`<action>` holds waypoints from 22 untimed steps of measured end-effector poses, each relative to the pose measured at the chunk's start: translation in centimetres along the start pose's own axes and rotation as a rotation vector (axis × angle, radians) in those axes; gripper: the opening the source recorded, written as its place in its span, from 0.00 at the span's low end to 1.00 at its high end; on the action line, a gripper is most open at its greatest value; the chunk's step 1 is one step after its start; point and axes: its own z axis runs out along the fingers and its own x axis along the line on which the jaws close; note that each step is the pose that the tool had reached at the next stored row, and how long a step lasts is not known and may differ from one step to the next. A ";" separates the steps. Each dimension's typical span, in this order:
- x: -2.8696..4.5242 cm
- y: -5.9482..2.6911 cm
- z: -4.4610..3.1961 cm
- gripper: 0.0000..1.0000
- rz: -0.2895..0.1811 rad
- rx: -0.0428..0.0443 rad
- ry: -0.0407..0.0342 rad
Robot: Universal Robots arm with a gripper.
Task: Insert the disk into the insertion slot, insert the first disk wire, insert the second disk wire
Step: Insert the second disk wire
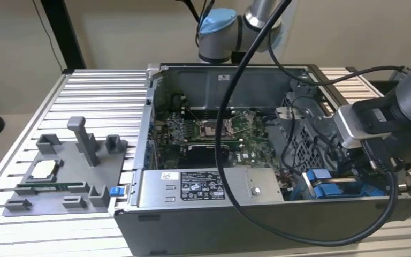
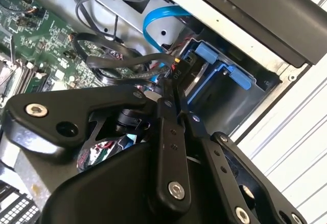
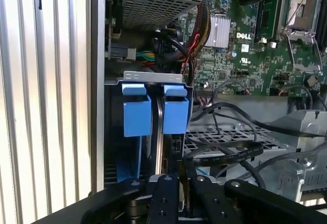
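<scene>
The disk stands edge-on in its bright blue carrier inside the insertion slot at the case's front corner. The same blue carrier lies in the dark bay in the second wrist view and shows as blue tabs in the exterior view. My gripper hovers right at the disk's end, its black fingers pressed together on a black wire connector. A blue flat wire loops behind it.
The open computer case holds a green motherboard, a grey power-supply box and a perforated metal cage with black cables. A light grey fixture tray lies at the exterior view's left on the slatted table.
</scene>
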 end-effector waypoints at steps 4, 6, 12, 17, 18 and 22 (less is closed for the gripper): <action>0.06 0.03 0.26 1.00 0.000 0.0001 -0.0024; 0.02 -0.01 0.08 1.00 0.000 0.0002 -0.0038; -0.77 -0.31 -2.64 1.00 0.000 0.0001 -0.0020; -1.39 -0.56 -4.79 1.00 0.000 0.0002 -0.0021; -1.51 -0.61 -5.23 1.00 0.000 0.0002 -0.0023; -1.81 -0.73 -6.25 1.00 0.000 -0.0002 -0.0023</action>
